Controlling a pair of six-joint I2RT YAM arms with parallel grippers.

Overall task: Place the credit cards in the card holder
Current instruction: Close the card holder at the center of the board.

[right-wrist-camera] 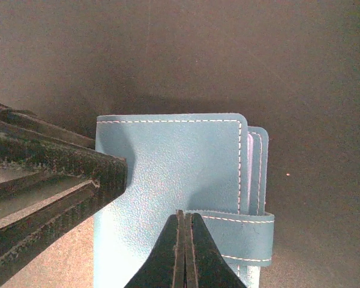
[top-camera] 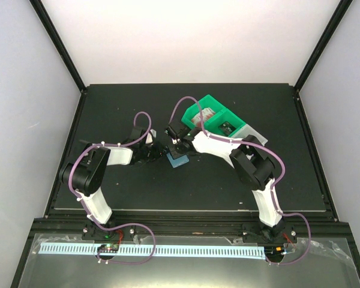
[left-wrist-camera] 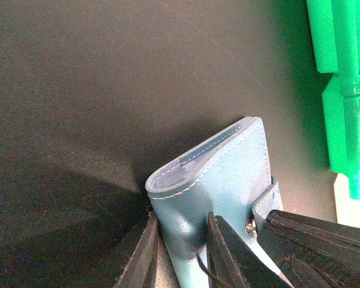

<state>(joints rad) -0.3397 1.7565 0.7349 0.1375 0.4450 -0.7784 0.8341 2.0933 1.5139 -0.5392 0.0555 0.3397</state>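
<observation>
Seemingly late on, the folded card holder sits clamped by one edge in the left pincer, the closed, empty right pincer touching its cover beside the tab; no loose credit cards show.

I find the card holder lying on the table near its centre, ahead of the gap between the two arm bases. The left gripper sits at the card holder's left edge, with one finger on either side of the folded cover. The right gripper comes in from the right side, its tips resting on top of the cover, just beside the snap tab. The bins stand farther back and to the right, apart from the card holder.
</observation>
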